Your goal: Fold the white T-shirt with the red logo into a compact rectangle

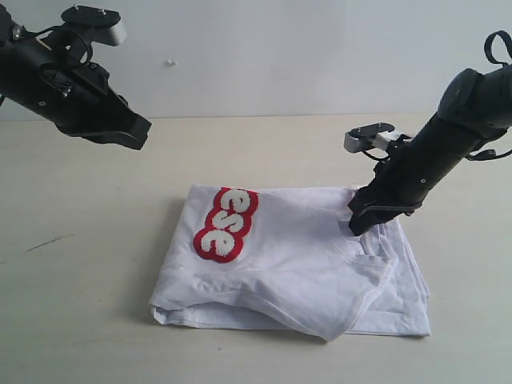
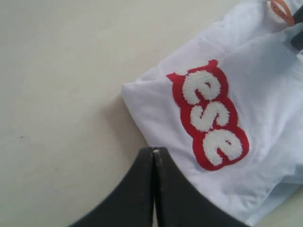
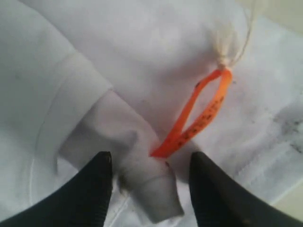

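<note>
The white T-shirt [image 1: 304, 256] lies partly folded and wrinkled in the middle of the table, with the red logo [image 1: 226, 224] near its back left corner showing the letters "ese". My left gripper [image 1: 141, 131] hangs shut and empty in the air, to the back left of the shirt. In the left wrist view its closed tips [image 2: 154, 150] hover by the shirt's corner [image 2: 142, 101], close to the logo [image 2: 210, 116]. My right gripper [image 1: 362, 224] is down on the shirt's back right edge. It is open [image 3: 150, 163], straddling a bunched ribbed fold [image 3: 154, 194] beside the orange neck tag [image 3: 199, 113].
The pale table [image 1: 80, 304] stretches around the shirt on all sides, with a faint dark scratch [image 1: 44, 242] at the left. A white wall [image 1: 264, 56] stands behind the table.
</note>
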{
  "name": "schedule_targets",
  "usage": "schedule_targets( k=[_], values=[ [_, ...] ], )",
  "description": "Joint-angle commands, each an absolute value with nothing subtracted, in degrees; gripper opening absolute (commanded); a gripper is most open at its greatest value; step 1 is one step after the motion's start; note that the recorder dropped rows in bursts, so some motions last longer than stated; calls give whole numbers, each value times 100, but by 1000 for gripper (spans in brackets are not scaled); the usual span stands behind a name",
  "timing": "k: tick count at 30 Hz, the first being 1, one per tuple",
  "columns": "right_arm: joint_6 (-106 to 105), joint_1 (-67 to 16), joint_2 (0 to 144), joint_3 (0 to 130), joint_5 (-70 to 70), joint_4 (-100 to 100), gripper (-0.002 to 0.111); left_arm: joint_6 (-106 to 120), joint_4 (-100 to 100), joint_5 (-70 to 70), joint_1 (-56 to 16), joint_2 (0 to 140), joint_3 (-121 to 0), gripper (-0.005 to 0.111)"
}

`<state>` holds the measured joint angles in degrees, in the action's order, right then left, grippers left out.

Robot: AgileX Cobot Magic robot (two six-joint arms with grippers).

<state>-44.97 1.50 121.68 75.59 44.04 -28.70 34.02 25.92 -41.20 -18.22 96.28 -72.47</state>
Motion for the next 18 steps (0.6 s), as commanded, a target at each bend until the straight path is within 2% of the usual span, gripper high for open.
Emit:
schedule_targets(
  k=[1, 3, 6, 8, 9, 18],
  values=[
    [-4434, 139, 12153, 7571, 4345, -2852, 49, 3421, 2627, -4057, -1810, 9573, -7217, 0],
    [-4373, 139, 12145, 7571, 4369, -2852, 43, 3421, 2627, -4043, -1810, 9573, -7217, 0],
    [-4466, 139, 12145, 7571, 4570, -2852, 21, 3421, 2627, -4043, -1810, 9573, -7217, 0],
    [-4678, 139, 12145, 7571, 4790, -2873, 3, 3421, 2627, -4043, -1810, 9573, -7217, 0],
    [-4760, 139, 12142, 7585, 4863, -2872, 0, 3421, 2627, -4043, -1810, 9573, -7217, 0],
    [-4847, -82, 11435, 8117, 5383, -2498, 0, 3446, 2627, -3890, -1810, 9573, -7217, 0]
  ],
)
